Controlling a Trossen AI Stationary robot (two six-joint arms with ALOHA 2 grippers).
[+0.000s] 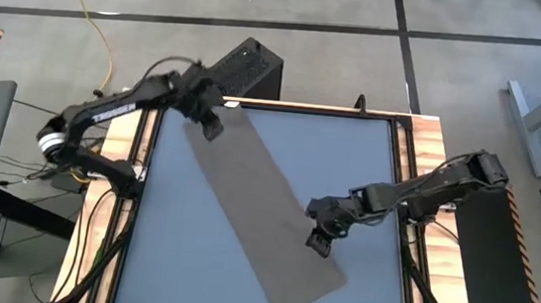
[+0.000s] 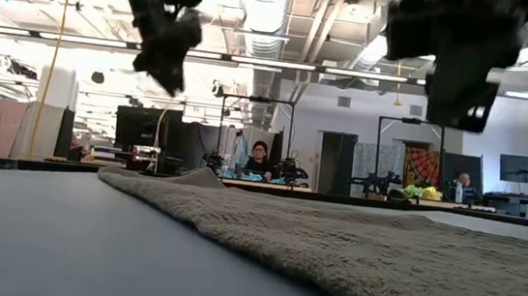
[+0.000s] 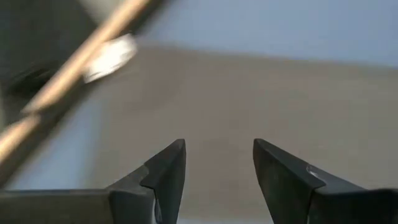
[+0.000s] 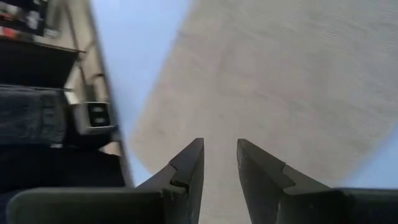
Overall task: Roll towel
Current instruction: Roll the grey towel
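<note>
1. Hidden/unclear: low view cuts off both arms at the top edge, so only dark gripper shapes hang in; the towel's far end is foreshortened there. Left wrist view is blurred — a pale patch near a wooden rail can't be identified.
2. Towel (image 1: 257, 208): taupe, spread flat as a long strip. Long axis runs diagonally, from the table's far-left corner area to the near-right part. No roll visible at either end.
3. Left gripper (image 1: 208, 118): above the towel's far-left end, fingers (image 3: 166, 171) apart w/ a clear gap, nothing between them.
4. Right gripper (image 1: 324, 235): over the towel's right edge toward the near end; fingers (image 4: 189, 168) parted by a narrow gap, holding nothing — cloth seen below through the gap.
5. Surface: pale blue-grey table top (image 1: 181, 252) w/ wooden side rails (image 1: 116, 201) and a dark frame.
6. Room: concrete floor, yellow cable (image 1: 92, 25), black box (image 1: 249, 68) behind the table; in low view an open workshop w/ ceiling ducts, monitors and seated people (image 2: 260, 159) far back.
</note>
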